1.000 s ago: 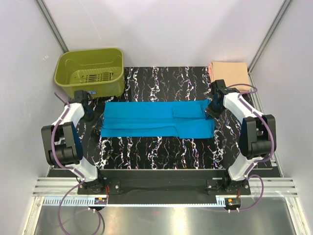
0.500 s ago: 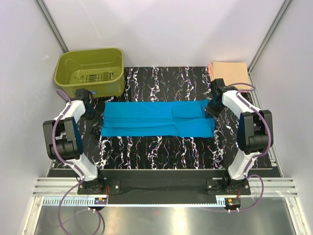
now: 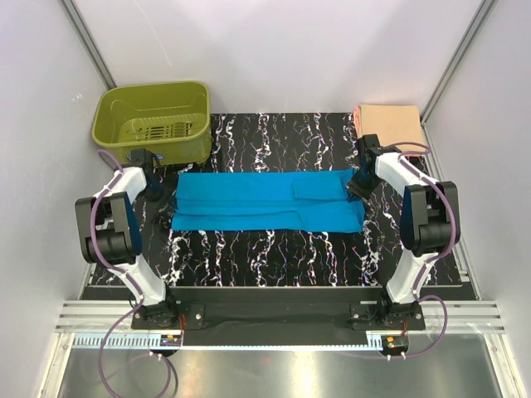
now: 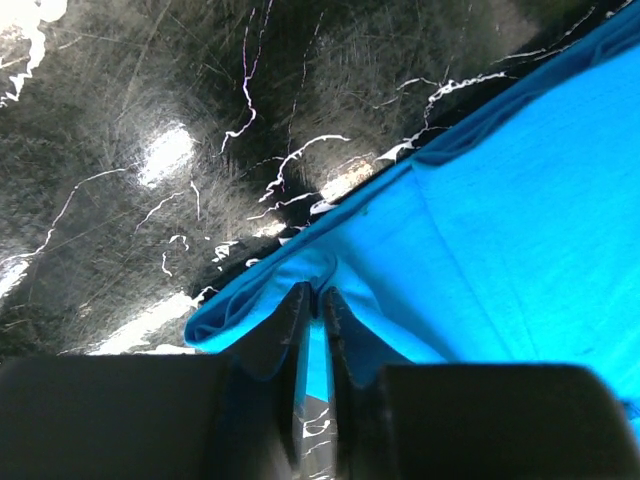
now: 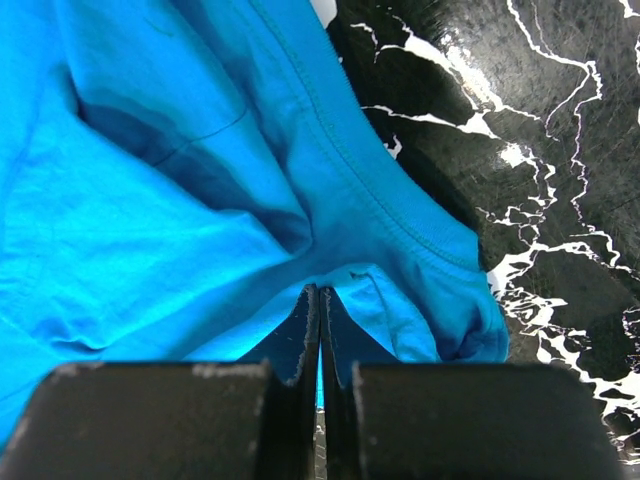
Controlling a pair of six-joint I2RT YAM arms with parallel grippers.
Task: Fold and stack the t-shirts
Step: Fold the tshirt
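My right pincer [image 5: 319, 293] is clamped on the blue t-shirt [image 5: 150, 150]; whether my left pincer [image 4: 316, 293] grips it, I cannot tell. I should let go of both ends.

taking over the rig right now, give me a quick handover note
Left claw: nearly closed at the left end of the blue t-shirt, cloth tented at its tips; whether it grips is unclear.
Right claw: shut on that shirt's right end.
Done: the blue t-shirt lies flat as a long band folded lengthwise; the peach t-shirt sits folded at the far right corner.
Left to do: fold the blue one short, then stack it with the peach one.
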